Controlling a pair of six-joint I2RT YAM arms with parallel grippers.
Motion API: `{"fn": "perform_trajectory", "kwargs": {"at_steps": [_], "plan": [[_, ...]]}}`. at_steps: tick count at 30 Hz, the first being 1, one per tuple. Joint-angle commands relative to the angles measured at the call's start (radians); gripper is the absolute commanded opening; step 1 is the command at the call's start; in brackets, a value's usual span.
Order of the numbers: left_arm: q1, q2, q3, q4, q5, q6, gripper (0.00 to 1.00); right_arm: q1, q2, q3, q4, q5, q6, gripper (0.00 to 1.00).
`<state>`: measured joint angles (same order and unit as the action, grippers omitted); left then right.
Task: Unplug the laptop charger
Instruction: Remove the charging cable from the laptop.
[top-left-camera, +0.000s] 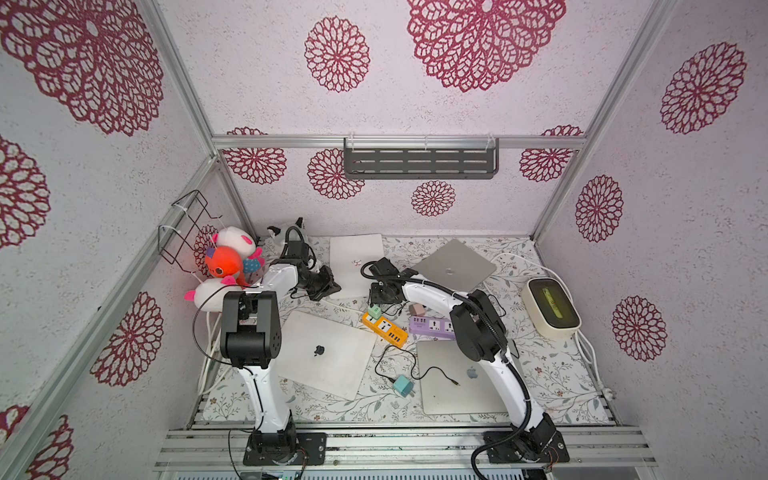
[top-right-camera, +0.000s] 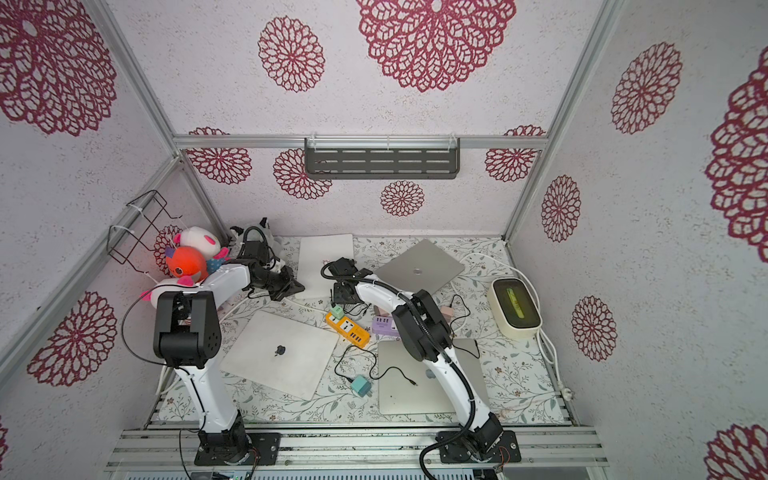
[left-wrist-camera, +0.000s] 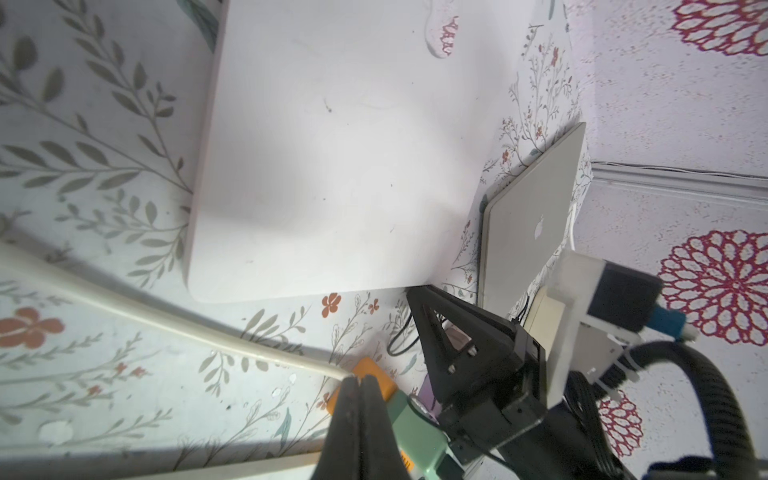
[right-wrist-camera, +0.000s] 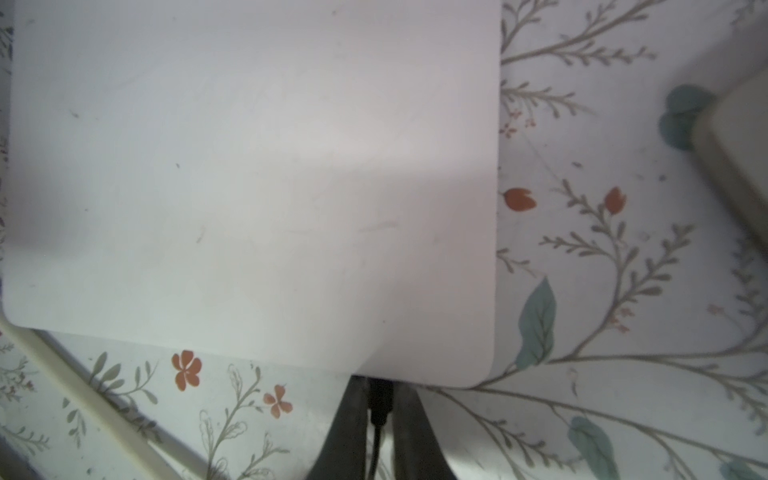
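Right tool pinches the charger plug at the white laptop edge.
Grip sits close to the port, likely for a straight pull; left tool is closed, empty.

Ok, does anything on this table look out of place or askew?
The teal charger brick lies loose on the floral mat beside the silver laptop, plugged into nothing, its black cable trailing onto that laptop's lid. The orange power strip sits diagonally, askew to the purple power strip.

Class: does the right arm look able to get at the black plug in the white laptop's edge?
Likely yes: the right gripper straddles the black plug at the white laptop's edge; nothing stands between.
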<state>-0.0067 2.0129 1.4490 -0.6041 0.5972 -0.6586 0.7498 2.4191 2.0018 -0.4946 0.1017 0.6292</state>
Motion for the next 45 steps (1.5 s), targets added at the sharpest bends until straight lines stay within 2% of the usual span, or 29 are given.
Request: {"fn": "perform_trajectory", "kwargs": {"at_steps": [1,19,36,41,43,45], "plan": [[-0.008,0.042,0.042,0.004,0.013,-0.010,0.02,0.000,0.001,-0.024,0.008,0.030,-0.005,0.13],[-0.078,0.260,0.250,0.059,-0.009,-0.096,0.01,0.002,-0.011,-0.026,-0.028,0.015,-0.029,0.10],[-0.079,0.296,0.158,0.103,-0.031,-0.118,0.01,0.000,-0.028,-0.064,0.029,-0.054,-0.009,0.10],[-0.078,0.290,0.125,0.116,-0.029,-0.116,0.01,0.000,0.006,0.013,-0.105,0.021,-0.039,0.10],[-0.079,0.285,0.116,0.120,-0.031,-0.113,0.01,-0.001,0.000,-0.002,-0.086,-0.009,-0.038,0.10],[-0.079,0.283,0.111,0.121,-0.033,-0.112,0.01,-0.003,-0.027,-0.064,0.021,-0.096,-0.008,0.10]]}}
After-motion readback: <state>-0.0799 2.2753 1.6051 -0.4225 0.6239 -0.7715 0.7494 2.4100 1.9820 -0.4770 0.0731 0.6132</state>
